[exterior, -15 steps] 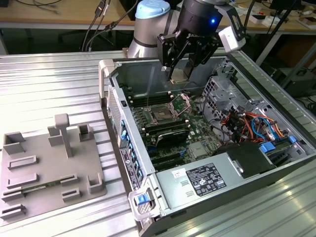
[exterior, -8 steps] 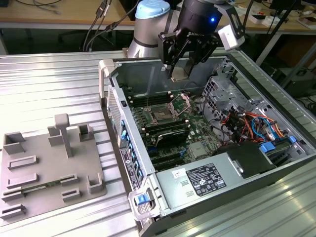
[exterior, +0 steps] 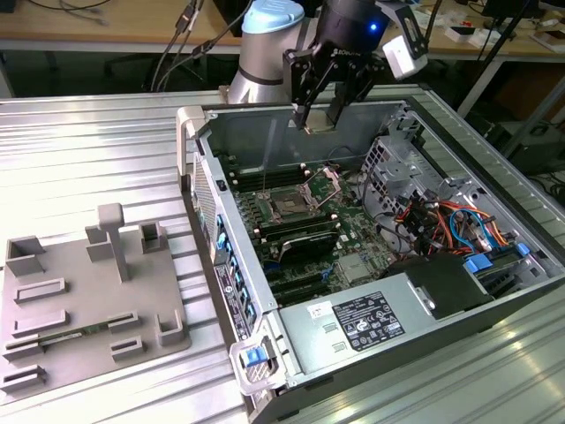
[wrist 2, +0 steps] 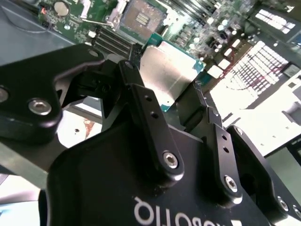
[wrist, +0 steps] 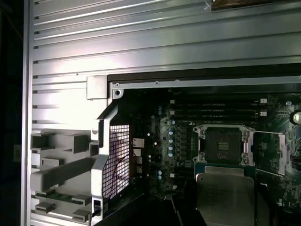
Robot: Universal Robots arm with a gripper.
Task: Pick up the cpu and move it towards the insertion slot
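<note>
My gripper point(exterior: 320, 115) hangs above the back wall of the open computer case, shut on the cpu point(exterior: 320, 128). In the second wrist view the cpu point(wrist 2: 169, 70) is a silvery square plate with a teal rim, clamped between the two black fingers point(wrist 2: 141, 99). The insertion slot point(exterior: 290, 205) lies below and in front of it on the green motherboard, a square socket with a dark centre and its metal frame swung open. In the first wrist view the cpu point(wrist: 225, 193) hovers beside the insertion slot point(wrist: 225, 146). The same socket point(wrist 2: 141, 16) sits beyond the chip in the second wrist view.
The computer case point(exterior: 190, 132) stands on a ribbed metal table. Long black memory slots point(exterior: 296, 234) run beside the socket. Drive cages and coloured cables point(exterior: 441, 221) crowd the exterior view's right, a power supply point(exterior: 371, 318) sits in front. A grey fixture tray point(exterior: 88, 291) lies at the left.
</note>
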